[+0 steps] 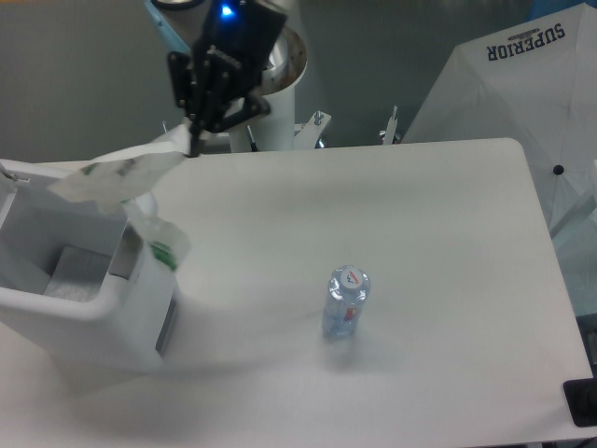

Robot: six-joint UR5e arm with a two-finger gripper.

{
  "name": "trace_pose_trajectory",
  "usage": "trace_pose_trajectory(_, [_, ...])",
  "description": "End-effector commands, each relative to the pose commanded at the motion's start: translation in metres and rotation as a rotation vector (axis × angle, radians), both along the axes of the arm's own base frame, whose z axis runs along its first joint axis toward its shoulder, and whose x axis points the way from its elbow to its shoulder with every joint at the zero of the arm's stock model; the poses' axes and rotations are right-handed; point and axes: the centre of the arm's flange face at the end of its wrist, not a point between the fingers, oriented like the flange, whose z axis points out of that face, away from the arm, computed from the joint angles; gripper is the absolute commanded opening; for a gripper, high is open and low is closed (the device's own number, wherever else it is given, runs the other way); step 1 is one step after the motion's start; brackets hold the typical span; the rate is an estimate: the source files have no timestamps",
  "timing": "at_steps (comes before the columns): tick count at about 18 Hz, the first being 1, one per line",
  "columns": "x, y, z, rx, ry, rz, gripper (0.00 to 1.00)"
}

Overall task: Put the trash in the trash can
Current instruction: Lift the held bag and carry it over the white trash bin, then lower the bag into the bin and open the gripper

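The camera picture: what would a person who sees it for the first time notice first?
Most striking is the thin white plastic bag with a green strip, hanging in the air from the black two-finger gripper at the upper left, over the right rim of the boxy white plastic bin. Next comes the small clear water bottle with a red-blue label, standing upright alone near the middle of the white table.

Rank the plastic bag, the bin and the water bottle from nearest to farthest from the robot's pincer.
1. Plastic bag: held in the pincer, trailing toward the bin.
2. Bin: below the pincer, at the table's left edge.
3. Water bottle: upright, mid-table, farthest.
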Motion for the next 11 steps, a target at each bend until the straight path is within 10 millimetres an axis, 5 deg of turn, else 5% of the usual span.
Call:
trace_pose_trajectory(7, [0.04,0.017,0.002,0.022,-0.05,-0.079,0.0])
trace_pose_trajectory(11, [0.045,0.025,-0.005,0.031,-0.057,-0.102,0.0])
